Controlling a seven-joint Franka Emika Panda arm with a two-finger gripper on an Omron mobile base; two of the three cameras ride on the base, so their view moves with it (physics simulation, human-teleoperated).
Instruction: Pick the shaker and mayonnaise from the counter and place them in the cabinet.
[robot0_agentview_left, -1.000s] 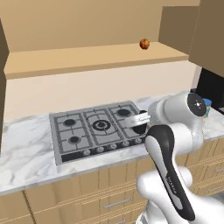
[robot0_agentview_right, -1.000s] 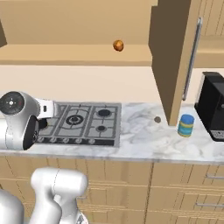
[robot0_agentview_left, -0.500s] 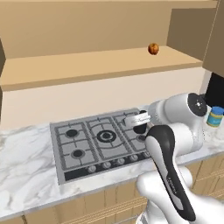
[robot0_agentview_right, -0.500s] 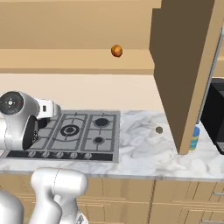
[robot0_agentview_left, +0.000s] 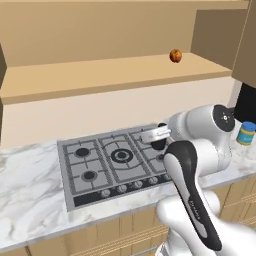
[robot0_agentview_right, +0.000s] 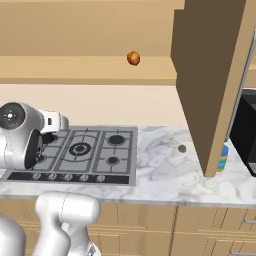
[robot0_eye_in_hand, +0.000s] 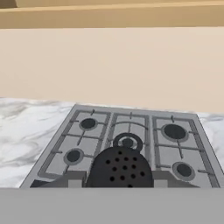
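From the left base view, the gripper (robot0_agentview_left: 159, 137) is carrying the dark shaker (robot0_agentview_left: 159, 144) above the stove (robot0_agentview_left: 115, 162), while the mayonnaise (robot0_agentview_left: 245, 133) is waiting on the marble surface (robot0_agentview_left: 30, 200) at far right. Since the earlier frame this view has shifted.

From the right base view, the cabinet (robot0_agentview_right: 210, 75) door is looming closer than before; its shelf (robot0_agentview_right: 75, 70) is holding an orange fruit (robot0_agentview_right: 133, 58).

In the hand view, the fingers (robot0_eye_in_hand: 74, 179) are clenching the shaker's perforated top. Next, I judge, comes lifting it to the shelf.

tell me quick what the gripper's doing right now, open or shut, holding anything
Gripper: shut on the shaker, its dark perforated top showing between the fingertips, above the stove.
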